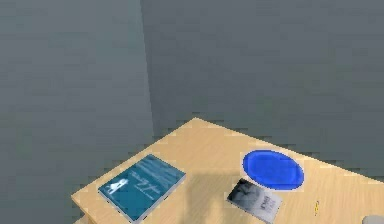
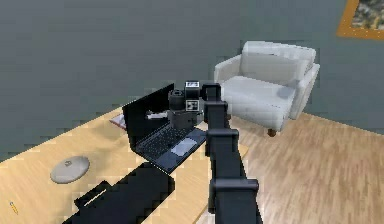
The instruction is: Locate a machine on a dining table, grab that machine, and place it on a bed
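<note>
Dark square arm (image 2: 224,150) extends over light wooden dining table (image 2: 30,162), setting gripper (image 2: 178,106) at open black laptop (image 2: 158,135), presumably the machine sought; whether it holds anything cannot be told

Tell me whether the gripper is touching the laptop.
Cannot tell. In the arm side view the gripper overlaps the open laptop at its screen's edge; no plain contact or gap shows.

You see a pale wooden tabletop (image 1: 200,145) with a smooth matt finish, a round blue plate (image 1: 273,168) that looks glossy, a white padded armchair (image 2: 262,75) in soft-looking upholstery, and a matt black open laptop (image 2: 150,115).
</note>
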